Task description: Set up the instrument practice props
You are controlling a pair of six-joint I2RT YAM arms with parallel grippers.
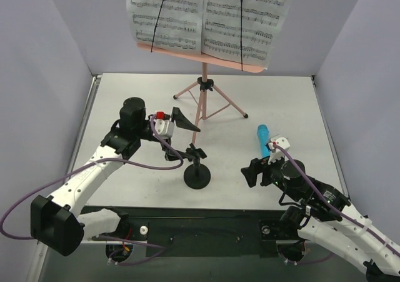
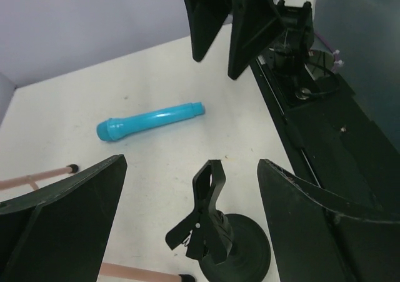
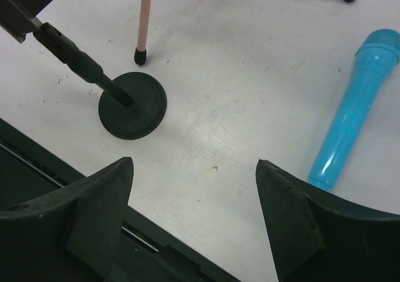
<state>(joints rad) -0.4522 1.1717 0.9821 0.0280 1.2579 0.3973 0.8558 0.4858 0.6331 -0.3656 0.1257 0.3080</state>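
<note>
blue microphone (image 3: 350,119) is lying flat on the table (image 3: 237,63), ahead and to the right of the right pincer (image 3: 194,164), which is standing open and empty. the black mic stand (image 2: 219,232) is standing upright just ahead of the left pincer (image 2: 190,166), which is gaping wide, gripping nothing.

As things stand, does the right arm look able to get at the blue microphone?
Probably yes. The right gripper is open and empty, and the microphone lies flat on the table close beside it with nothing between them; the mic stand stands off to the other side.
</note>
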